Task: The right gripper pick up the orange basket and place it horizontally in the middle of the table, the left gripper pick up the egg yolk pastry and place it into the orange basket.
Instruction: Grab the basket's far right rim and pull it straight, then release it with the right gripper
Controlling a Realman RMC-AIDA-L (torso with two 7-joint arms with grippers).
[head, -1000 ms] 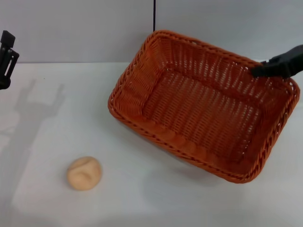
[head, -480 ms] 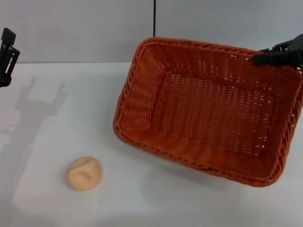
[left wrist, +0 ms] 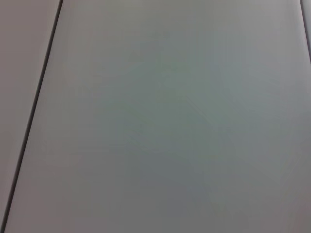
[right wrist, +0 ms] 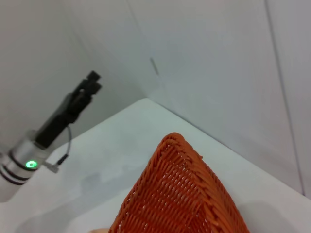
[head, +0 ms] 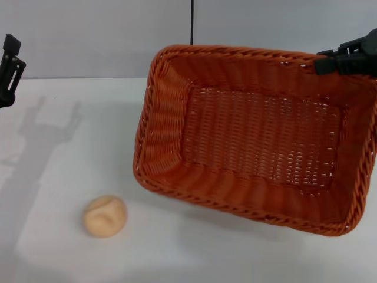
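The orange basket [head: 259, 135] hangs tilted above the table [head: 59, 147], its open side facing the head camera. My right gripper [head: 323, 62] is shut on the basket's far right rim, in the upper right of the head view. One corner of the basket [right wrist: 180, 194] shows in the lower middle of the right wrist view. The egg yolk pastry [head: 105, 216] lies alone on the table at the front left, below and left of the basket. My left gripper [head: 8, 66] hangs open, raised at the far left and well away from the pastry. The left gripper [right wrist: 91, 82] also shows in the right wrist view.
A grey wall [head: 94, 35] with a dark vertical seam [head: 192, 20] stands behind the table. The left wrist view shows only a plain grey panel [left wrist: 170, 121]. The left arm's shadow [head: 41, 135] falls across the table's left side.
The basket has risen and turned in the right gripper, its long side swinging closer to level and its near-left end moving toward the camera. The left arm and pastry stayed still.
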